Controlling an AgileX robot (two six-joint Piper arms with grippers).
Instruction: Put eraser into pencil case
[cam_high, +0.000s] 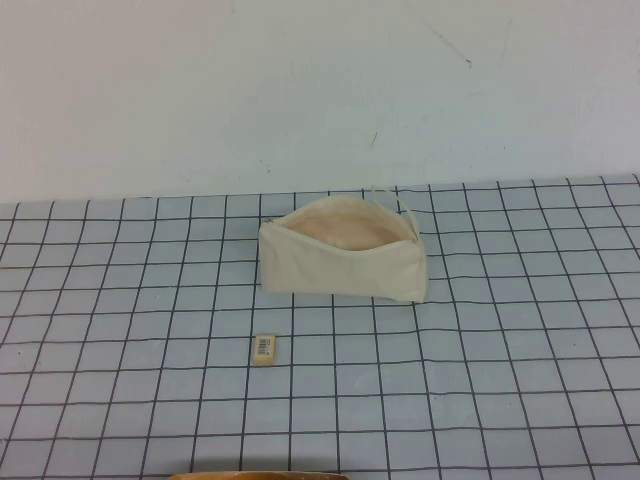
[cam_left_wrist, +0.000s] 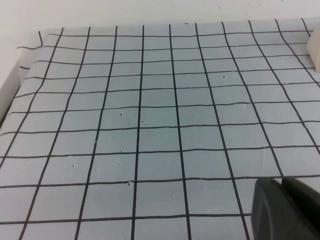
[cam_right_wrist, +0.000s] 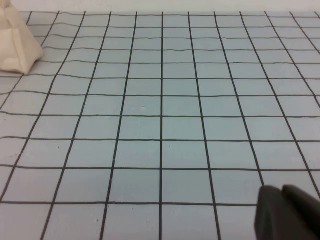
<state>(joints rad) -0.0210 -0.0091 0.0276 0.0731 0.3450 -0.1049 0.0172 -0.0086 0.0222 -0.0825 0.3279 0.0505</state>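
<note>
The pencil case (cam_high: 343, 259) stands upright on the gridded mat (cam_high: 500, 380) near the mat's far edge, with its zip mouth open upward and the pale pinkish lining visible inside. A thin pull cord (cam_high: 400, 200) rises from the case's right end. The eraser (cam_high: 264, 348) lies flat on the mat, label up, nearer the robot than the case and toward the case's left end, apart from it. Neither arm appears in the high view. In the left wrist view, a dark part of the left gripper (cam_left_wrist: 285, 210) shows at the frame corner above bare mat, with a corner of the case (cam_left_wrist: 314, 50) at the frame edge. In the right wrist view, the right gripper (cam_right_wrist: 287, 212) likewise shows only as a dark edge above bare mat, with one end of the case (cam_right_wrist: 16, 42) in view. Neither gripper touches or holds any item; both are closed.
</note>
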